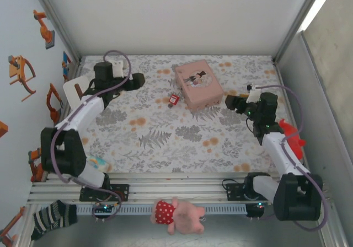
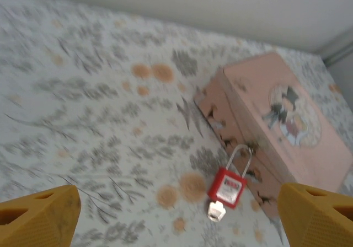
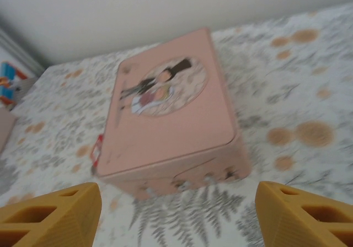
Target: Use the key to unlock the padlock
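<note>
So the padlock (image 2: 226,186) is lying on the flowery table (image 2: 83,92), tucked right against the side of the pink box (image 2: 276,120). Its shackle points at the box, and what looks like the key (image 2: 215,210) pokes out of its bottom end. The left gripper (image 2: 177,214) hangs over the table short of the lock, yellow fingers (image 2: 44,216) spread wide with nothing between them. The right gripper (image 3: 176,214) is on the box's other side, also spread apart and empty.

My take for this step: one side pins the red body so it can't skid, the other pinches the key head square on and twists, no sideways yanking. Can't tell if the shackle is hooked through the box's catch.

The lock has a white label with dark print, too blurry to read. The box lid just has a cartoon couple, one in a top hat, no readable words
</note>
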